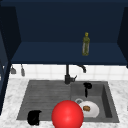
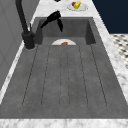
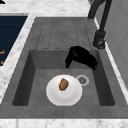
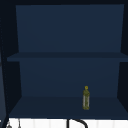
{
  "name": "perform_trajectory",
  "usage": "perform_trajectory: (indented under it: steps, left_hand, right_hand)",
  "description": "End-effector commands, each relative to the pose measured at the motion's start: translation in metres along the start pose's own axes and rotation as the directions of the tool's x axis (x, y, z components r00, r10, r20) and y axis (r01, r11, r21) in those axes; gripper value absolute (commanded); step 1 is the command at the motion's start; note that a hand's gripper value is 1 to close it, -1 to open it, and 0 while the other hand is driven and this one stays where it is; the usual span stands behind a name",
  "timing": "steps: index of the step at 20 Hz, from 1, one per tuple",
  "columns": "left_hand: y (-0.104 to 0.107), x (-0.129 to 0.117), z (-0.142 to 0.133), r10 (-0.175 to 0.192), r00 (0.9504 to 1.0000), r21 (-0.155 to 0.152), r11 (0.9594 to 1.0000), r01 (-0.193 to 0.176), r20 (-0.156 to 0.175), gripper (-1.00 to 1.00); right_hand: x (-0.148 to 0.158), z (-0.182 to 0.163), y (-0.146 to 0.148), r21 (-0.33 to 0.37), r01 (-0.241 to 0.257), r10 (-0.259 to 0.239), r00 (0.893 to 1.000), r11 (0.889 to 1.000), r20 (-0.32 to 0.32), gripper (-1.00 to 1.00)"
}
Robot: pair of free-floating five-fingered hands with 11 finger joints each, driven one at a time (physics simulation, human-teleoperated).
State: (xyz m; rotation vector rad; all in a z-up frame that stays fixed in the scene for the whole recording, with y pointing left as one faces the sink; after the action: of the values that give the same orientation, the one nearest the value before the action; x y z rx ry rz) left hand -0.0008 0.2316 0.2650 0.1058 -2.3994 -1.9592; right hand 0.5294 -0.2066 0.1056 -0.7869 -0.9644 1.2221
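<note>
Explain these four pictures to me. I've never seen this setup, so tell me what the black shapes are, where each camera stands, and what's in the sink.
These are simulator renders of a kitchen sink. The black shapes are the robot: two floating hands with no arms or body.

The front view faces the sink. The right hand hangs over the basin, and the left hand floats nearer the camera, in line with the front left corner of the draining board. A red ball floats close to the camera.

The side views look along the sink from each end. From the right you see the right hand over a white plate with a brown piece of food on it, beside the drain. It holds nothing. The faucet stands behind.

The upper view shows a dark blue cabinet with one bottle on its bottom shelf.
</note>
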Motion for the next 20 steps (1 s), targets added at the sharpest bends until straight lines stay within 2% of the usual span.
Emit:
perform_trajectory:
  steps: [1, 3, 6, 10, 15, 20]
  left_hand:
    - [0.000, 0.000, 0.000, 0.000, 1.0000, 0.000, 1.0000, 0.000, 0.000, 0.00]
    - [0.000, 0.000, 0.000, 0.000, 1.0000, 0.000, 1.0000, 0.000, 0.000, 0.00]
    - [0.000, 0.000, 0.000, 0.000, 1.0000, 0.000, 1.0000, 0.000, 0.000, 0.00]
    - [0.000, 0.000, 0.000, 0.000, 1.0000, 0.000, 1.0000, 0.000, 0.000, 0.00]
    - [0.000, 0.000, 0.000, 0.000, 1.0000, 0.000, 1.0000, 0.000, 0.000, 0.00]
    - [0.000, 0.000, 0.000, 0.000, 1.0000, 0.000, 1.0000, 0.000, 0.000, 0.00]
  right_hand:
    - [0.007, -0.016, -0.031, -0.057, 0.025, -0.025, 1.000, 0.998, -0.008, -1.00]
    - [0.011, -0.029, -0.045, -0.064, 0.046, -0.045, 0.999, 0.997, 0.015, -1.00]
    - [0.013, -0.044, -0.055, -0.029, 0.074, -0.072, 0.995, 0.997, 0.068, -1.00]
    - [0.015, -0.058, -0.073, -0.075, 0.117, -0.106, 0.985, 0.990, 0.140, -1.00]
    - [0.020, -0.081, -0.081, -0.124, 0.204, -0.177, 0.964, 0.971, 0.198, -1.00]
    - [0.021, -0.096, -0.083, -0.104, 0.264, -0.234, 0.942, 0.959, 0.240, -1.00]
